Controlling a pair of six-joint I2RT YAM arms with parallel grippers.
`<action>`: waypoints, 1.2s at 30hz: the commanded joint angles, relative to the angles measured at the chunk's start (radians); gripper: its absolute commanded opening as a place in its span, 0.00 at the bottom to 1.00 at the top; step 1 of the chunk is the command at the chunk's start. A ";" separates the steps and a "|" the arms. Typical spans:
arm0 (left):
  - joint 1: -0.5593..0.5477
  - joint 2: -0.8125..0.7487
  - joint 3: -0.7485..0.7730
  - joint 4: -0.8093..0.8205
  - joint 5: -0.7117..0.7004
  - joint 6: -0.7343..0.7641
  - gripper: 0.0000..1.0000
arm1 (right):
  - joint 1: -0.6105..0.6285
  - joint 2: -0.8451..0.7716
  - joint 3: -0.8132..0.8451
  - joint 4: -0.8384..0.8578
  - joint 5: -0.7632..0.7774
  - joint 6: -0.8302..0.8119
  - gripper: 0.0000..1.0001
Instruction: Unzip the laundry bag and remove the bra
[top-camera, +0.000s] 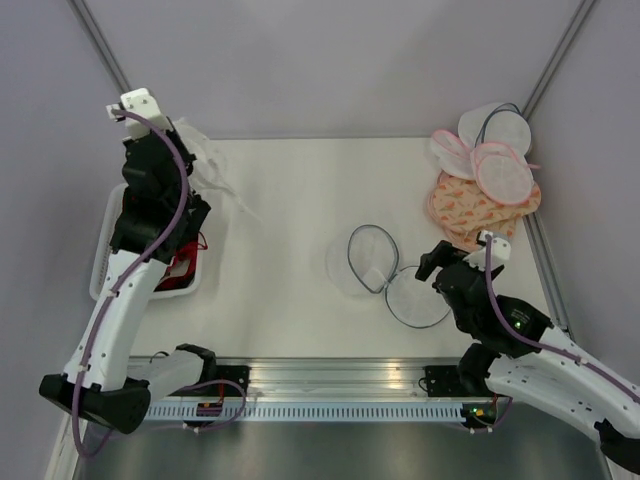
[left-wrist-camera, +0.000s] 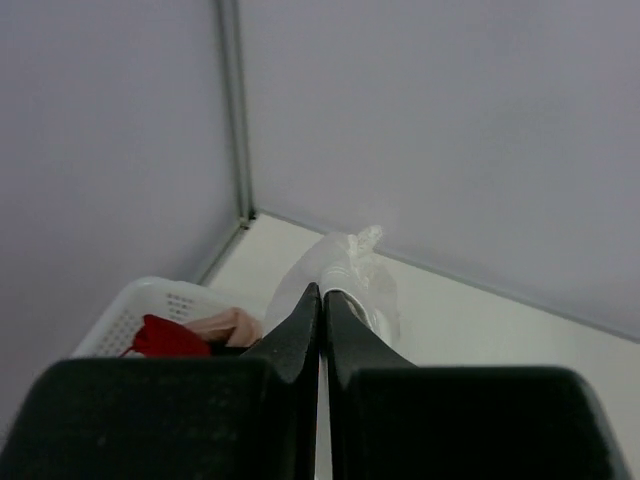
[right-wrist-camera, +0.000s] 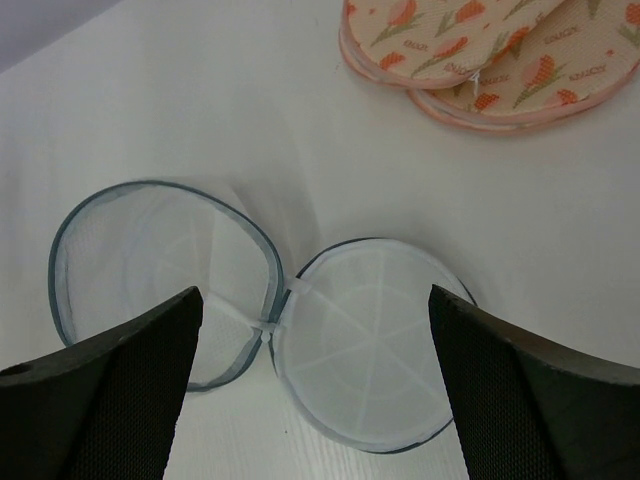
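Fingers (left-wrist-camera: 300, 330) of left gripper (left-wrist-camera: 322, 295) pressed together, pinching white garment (left-wrist-camera: 358, 268), likely bra, held up near white basket (left-wrist-camera: 150, 295) at table's left edge. Right gripper (right-wrist-camera: 312, 310) jaws wide apart, nothing held, hovering over laundry bag (right-wrist-camera: 360, 335), which lies splayed open mid-table, both halves looking empty. Advice: bring garment over basket rim before release. Back wall close; free room rightward. Peach patterned bags (right-wrist-camera: 470, 50) well apart.

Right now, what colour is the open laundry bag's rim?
The rim is dark grey, best seen from the right wrist.
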 joint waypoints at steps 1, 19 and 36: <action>0.115 -0.046 0.038 0.015 -0.014 0.112 0.02 | 0.001 0.064 -0.012 0.102 -0.074 -0.046 0.98; 0.519 0.053 -0.398 0.069 -0.069 -0.272 0.02 | 0.002 0.153 -0.078 0.231 -0.236 -0.132 0.98; 0.533 0.100 -0.409 -0.169 0.047 -0.527 0.47 | 0.001 0.100 -0.090 0.224 -0.255 -0.138 0.98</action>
